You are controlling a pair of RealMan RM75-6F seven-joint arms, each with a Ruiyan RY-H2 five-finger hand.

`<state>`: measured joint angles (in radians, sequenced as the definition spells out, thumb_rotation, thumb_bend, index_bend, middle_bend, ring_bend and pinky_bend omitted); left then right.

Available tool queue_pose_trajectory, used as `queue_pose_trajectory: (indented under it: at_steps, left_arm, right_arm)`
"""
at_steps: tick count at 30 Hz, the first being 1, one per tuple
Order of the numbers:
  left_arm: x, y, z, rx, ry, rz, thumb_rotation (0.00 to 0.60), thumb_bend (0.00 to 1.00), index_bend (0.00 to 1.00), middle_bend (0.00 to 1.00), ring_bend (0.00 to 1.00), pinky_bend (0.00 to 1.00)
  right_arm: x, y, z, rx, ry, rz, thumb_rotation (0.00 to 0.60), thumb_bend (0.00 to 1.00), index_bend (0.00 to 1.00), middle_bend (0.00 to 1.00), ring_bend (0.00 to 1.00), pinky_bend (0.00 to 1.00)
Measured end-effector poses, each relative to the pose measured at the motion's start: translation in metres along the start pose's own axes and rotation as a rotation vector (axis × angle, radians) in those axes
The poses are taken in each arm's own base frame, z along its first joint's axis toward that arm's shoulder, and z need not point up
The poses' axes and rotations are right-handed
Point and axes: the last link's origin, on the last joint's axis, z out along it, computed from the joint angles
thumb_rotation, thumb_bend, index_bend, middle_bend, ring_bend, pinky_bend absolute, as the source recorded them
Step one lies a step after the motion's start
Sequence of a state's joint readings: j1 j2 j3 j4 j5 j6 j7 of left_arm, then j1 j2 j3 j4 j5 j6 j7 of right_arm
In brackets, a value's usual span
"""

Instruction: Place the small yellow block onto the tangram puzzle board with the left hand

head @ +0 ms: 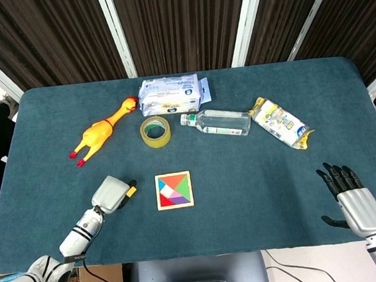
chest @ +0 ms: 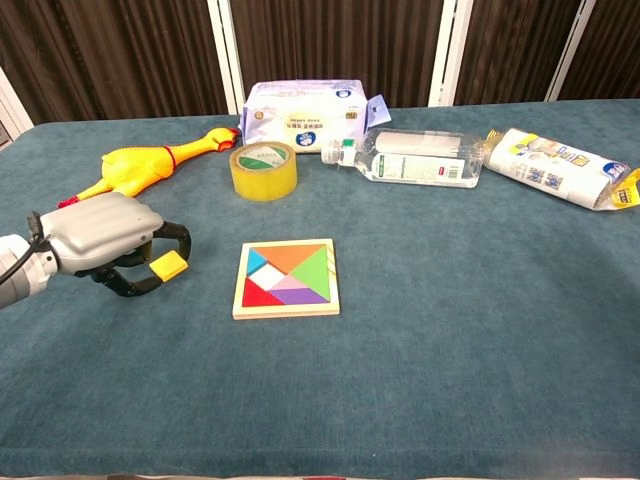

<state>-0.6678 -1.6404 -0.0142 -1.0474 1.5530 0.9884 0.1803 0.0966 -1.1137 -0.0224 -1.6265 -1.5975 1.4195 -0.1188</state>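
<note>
The small yellow block [chest: 168, 265] is pinched between the dark fingers of my left hand [chest: 105, 240], just left of the tangram puzzle board [chest: 286, 313]. It seems to sit slightly off the cloth. In the head view the left hand [head: 111, 194] is at the near left, with only a sliver of the block [head: 131, 192] showing at its fingertips, a short gap from the board [head: 176, 207]. The board lies flat, filled with coloured pieces. My right hand [head: 350, 195] hovers near the table's front right edge with fingers spread and nothing in it.
Along the back lie a yellow rubber chicken [chest: 140, 165], a roll of tape [chest: 263, 170], a pack of wipes [chest: 312, 108], a plastic bottle on its side [chest: 415, 160] and a snack bag [chest: 555, 168]. Bare blue cloth surrounds the board.
</note>
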Motion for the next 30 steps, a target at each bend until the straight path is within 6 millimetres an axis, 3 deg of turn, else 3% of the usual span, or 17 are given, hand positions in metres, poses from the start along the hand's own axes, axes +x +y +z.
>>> queue_pose_trajectory:
  at_steps: [9, 22, 30]
  left_arm:
    - [0.009, 0.018, 0.0, -0.038, 0.033, 0.009, 0.6, 0.38, 0.71, 1.0, 1.0, 1.0]
    - [0.012, 0.07, 0.025, -0.057, 0.038, 0.107, 0.6, 0.38, 0.7, 1.0, 1.0, 1.0]
    - [0.026, 0.087, 0.031, -0.075, 0.067, 0.175, 0.6, 0.38, 0.71, 1.0, 1.0, 1.0]
  right_arm:
    - [-0.001, -0.002, -0.001, 0.014, -0.009, -0.003, 0.6, 0.18, 0.0, 0.0, 0.0, 0.0]
    - [0.002, 0.0, -0.005, 0.033, -0.015, 0.013, 0.6, 0.18, 0.0, 0.0, 0.0, 0.0]
    - [0.006, 0.003, -0.008, 0.037, -0.011, 0.026, 0.6, 0.18, 0.0, 0.0, 0.0, 0.0]
